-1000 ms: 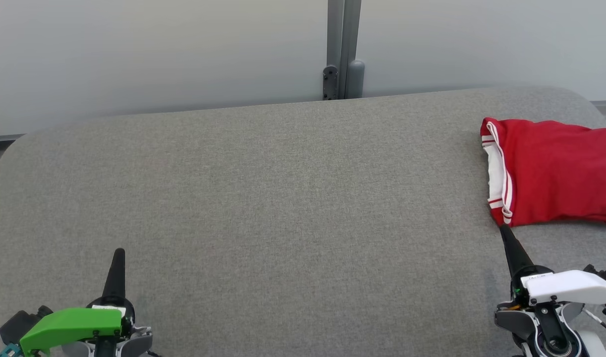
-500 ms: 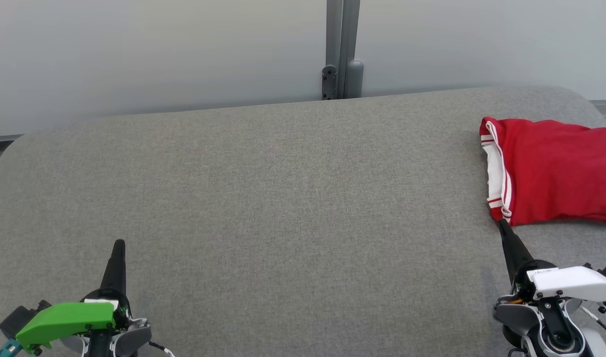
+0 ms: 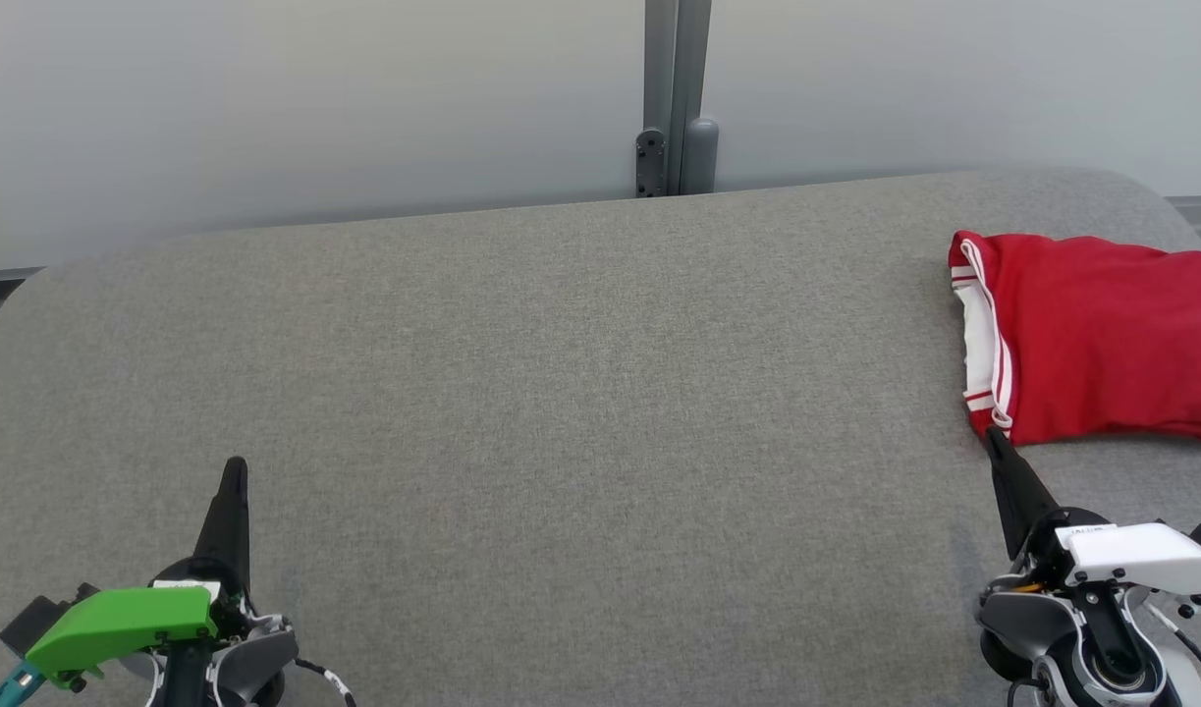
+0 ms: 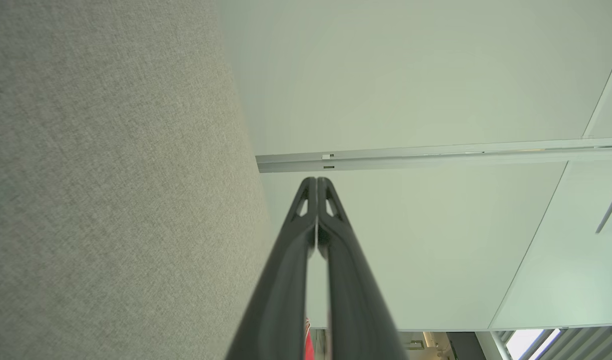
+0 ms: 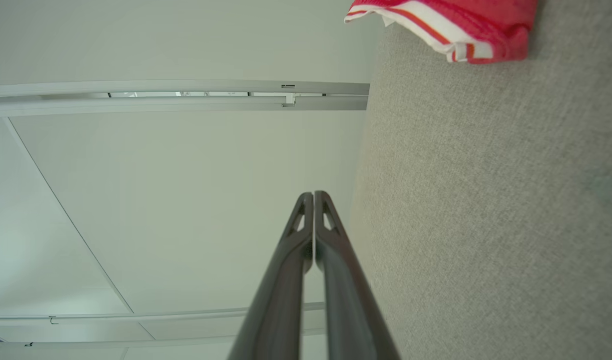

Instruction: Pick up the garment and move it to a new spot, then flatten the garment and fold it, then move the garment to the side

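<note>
Grey fabric surface, pale wall

**Both grippers shut, fingers pointing forward**

The left gripper sits low on the left of the head view. Its two dark fingers are pressed into a single spike pointing up the frame, with a green wrist cover behind. The right gripper sits low on the right under a white wrist cover, fingers likewise together and leaning slightly inward. Both wrist views show the tips meeting. How high either tip rides is hard to judge.
</note>
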### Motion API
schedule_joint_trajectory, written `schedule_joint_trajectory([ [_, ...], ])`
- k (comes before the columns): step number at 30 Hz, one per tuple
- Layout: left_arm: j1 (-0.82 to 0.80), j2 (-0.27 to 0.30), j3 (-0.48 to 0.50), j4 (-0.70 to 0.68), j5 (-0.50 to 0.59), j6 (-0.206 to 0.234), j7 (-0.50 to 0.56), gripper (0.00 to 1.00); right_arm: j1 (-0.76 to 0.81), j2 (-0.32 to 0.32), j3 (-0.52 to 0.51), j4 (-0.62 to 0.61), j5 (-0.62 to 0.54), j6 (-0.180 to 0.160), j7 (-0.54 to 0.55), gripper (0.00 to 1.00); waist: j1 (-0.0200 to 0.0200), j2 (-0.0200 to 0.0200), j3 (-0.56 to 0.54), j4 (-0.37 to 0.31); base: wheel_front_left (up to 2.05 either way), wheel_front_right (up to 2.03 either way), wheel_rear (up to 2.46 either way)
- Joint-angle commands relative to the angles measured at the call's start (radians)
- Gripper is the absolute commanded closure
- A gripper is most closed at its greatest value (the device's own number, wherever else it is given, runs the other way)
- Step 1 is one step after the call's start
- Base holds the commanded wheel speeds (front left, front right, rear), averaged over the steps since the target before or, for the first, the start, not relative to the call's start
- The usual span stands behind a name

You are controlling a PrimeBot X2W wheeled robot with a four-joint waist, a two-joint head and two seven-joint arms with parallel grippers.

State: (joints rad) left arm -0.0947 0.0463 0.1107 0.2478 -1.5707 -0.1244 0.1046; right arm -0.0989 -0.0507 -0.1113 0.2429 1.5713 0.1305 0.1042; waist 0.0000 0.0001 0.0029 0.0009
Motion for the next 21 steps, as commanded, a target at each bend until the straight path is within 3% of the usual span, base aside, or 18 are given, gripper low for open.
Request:
schedule_joint_trajectory([
  [1,-0.019,0.007,0.004,-0.003,-0.025,-0.009,0.007,1.00,-0.013,0.000,-0.003,0.002,0.020,0.000,0.008,1.00,0.0000,-0.0001,0.000,0.000,0.00,0.00,0.00],
  [21,-0.021,0.007,0.005,-0.004,-0.043,-0.009,0.013,1.00,-0.014,0.000,-0.004,0.003,0.045,0.000,0.014,1.00,0.0000,-0.0001,0.000,-0.001,0.00,0.00,0.00],
])
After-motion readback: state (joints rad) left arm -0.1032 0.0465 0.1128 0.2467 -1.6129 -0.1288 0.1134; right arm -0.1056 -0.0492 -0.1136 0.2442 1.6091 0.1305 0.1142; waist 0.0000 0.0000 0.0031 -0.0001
